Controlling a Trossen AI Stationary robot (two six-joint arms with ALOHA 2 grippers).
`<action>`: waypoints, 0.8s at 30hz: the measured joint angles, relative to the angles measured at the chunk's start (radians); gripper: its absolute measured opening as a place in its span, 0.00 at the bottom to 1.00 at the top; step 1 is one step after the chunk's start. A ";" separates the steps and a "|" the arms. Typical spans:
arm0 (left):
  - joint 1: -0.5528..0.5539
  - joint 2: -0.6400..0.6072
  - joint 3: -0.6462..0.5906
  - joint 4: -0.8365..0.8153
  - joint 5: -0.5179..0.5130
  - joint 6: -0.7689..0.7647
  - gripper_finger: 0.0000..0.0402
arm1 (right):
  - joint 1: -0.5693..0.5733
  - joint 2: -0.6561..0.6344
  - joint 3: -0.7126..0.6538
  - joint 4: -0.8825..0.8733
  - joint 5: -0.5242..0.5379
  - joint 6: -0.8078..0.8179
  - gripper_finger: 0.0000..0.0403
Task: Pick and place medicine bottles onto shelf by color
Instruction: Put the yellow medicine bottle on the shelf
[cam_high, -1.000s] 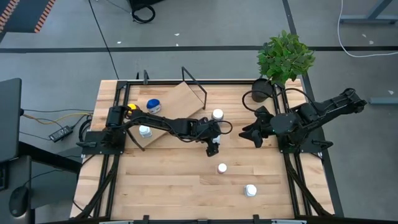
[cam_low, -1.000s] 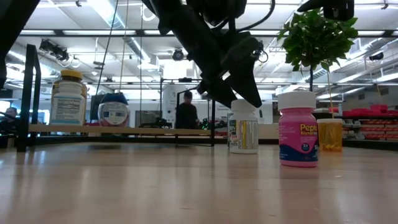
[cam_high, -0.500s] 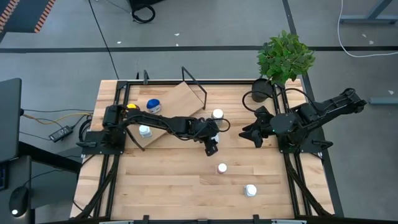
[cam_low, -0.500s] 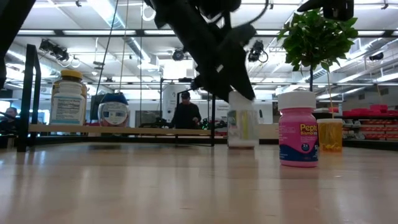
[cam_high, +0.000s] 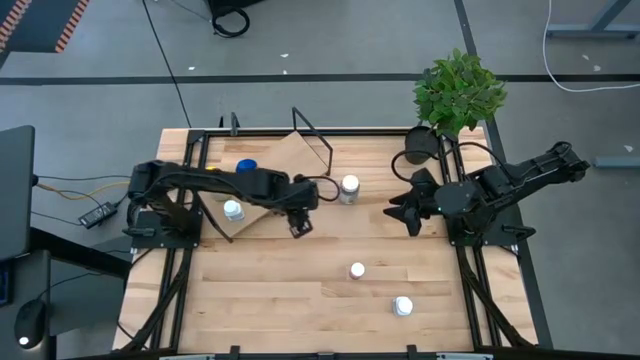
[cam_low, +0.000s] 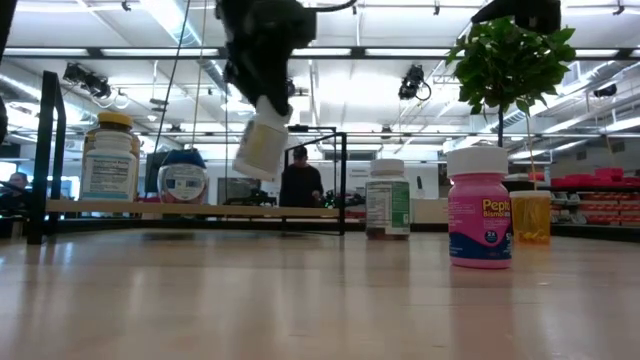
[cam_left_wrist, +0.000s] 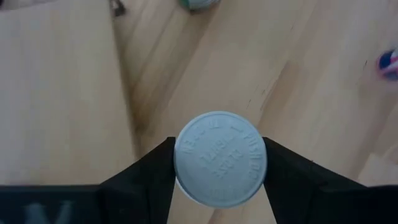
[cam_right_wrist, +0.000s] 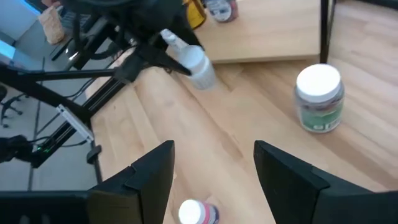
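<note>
Carrying a white-capped bottle (cam_low: 262, 143) toward the shelf (cam_high: 285, 165), I am holding it in the left gripper (cam_high: 299, 226), whose two fingers are clamped on the sides of the cap, as the left wrist view is showing. The bottle is hanging tilted in the air, clear of the tabletop (cam_high: 300, 300), just beside the near edge of the shelf board. To do this step well, I am thinking I should bring the bottle upright before I lower it, because a tilted bottle is likely to fall over when the fingers let go. I should also pass over the board edge with enough height and choose a free place near the other white-capped bottle (cam_high: 233, 210), away from the blue bottle (cam_high: 246, 166) and the thin black wire frame (cam_high: 312, 130). The left arm is reaching from its base across the shelf, the wrist bent downward over the corner of the board. The right gripper (cam_high: 394, 213) is waiting on the right side of the table with the fingers apart and nothing between them. Three more bottles are still standing on the tabletop, one with a green label (cam_high: 349, 186) close to the shelf, a small white-capped one (cam_high: 357, 270) and a pink one (cam_high: 402, 306) nearer to the front.
</note>
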 joint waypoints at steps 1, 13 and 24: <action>0.000 -0.009 -0.001 -0.037 0.000 0.007 0.51 | 0.000 0.000 0.000 0.001 0.006 -0.004 0.57; 0.036 -0.315 -0.291 0.076 0.014 -0.002 0.51 | 0.001 0.001 0.000 0.004 0.010 -0.016 0.57; 0.170 -0.496 -0.551 0.156 -0.017 -0.025 0.51 | 0.000 0.001 0.000 0.004 0.024 -0.018 0.57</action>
